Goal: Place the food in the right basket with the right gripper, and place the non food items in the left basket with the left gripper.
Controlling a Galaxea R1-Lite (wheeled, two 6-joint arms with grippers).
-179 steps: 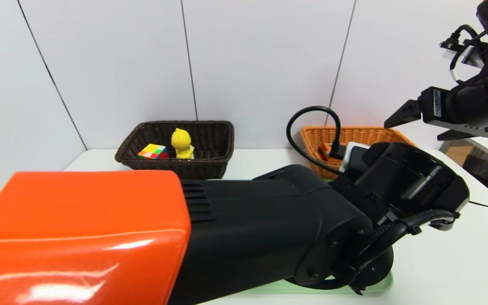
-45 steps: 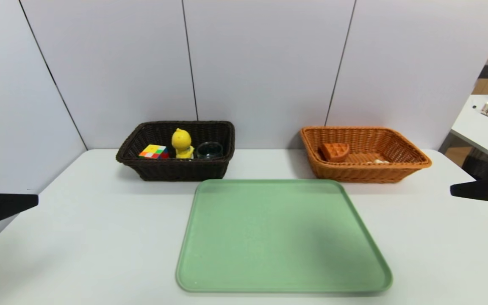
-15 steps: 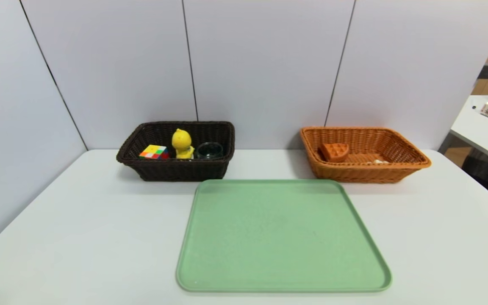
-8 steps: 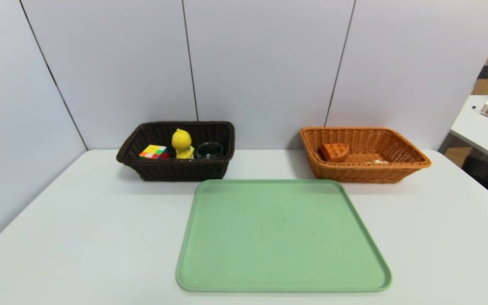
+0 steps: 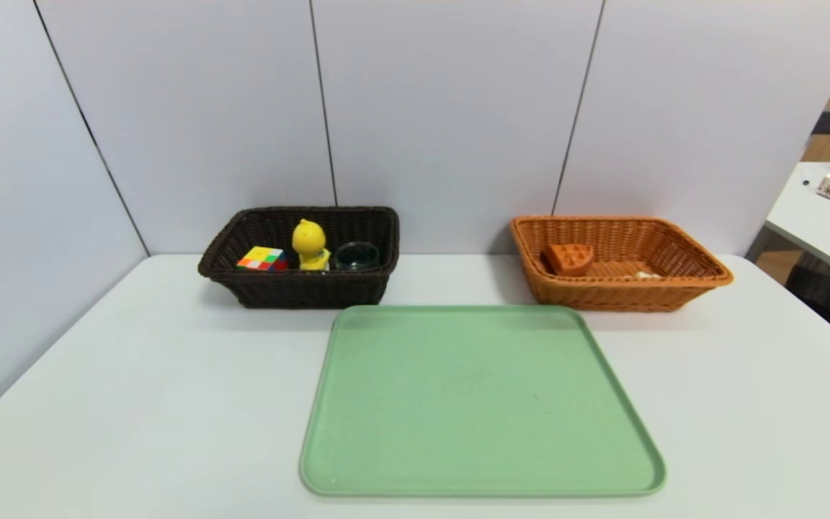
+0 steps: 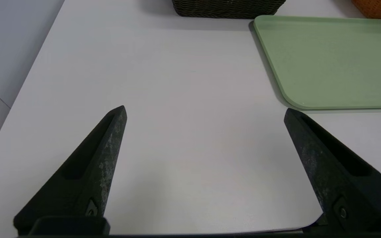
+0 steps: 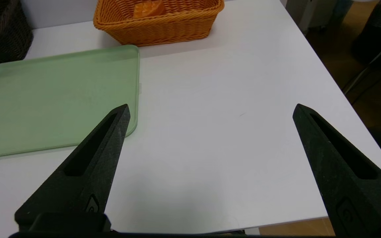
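Food: orange-brown waffle wedge point(image 5: 570, 257) lies inside light orange wicker basket point(image 5: 703, 277), far-right of table.
Non-food: cube, duck, glass bowl sit in dark brown wicker basket point(image 5: 300, 288).
Grippers: left gripper point(image 6: 203, 112) and right gripper point(image 7: 210, 110) both spread wide, empty, near table's front edge.
Judgement: sorting looks complete.

Waffle wedge point(image 5: 570, 257) in orange basket point(image 5: 620, 292) — cube point(image 5: 261, 258), duck toy point(image 5: 310, 245), glass bowl point(image 5: 356, 255) in dark basket point(image 5: 300, 290)

Pale panelled wall point(image 5: 451, 108), white table point(image 5: 134, 375), side desk point(image 5: 818, 223) far right
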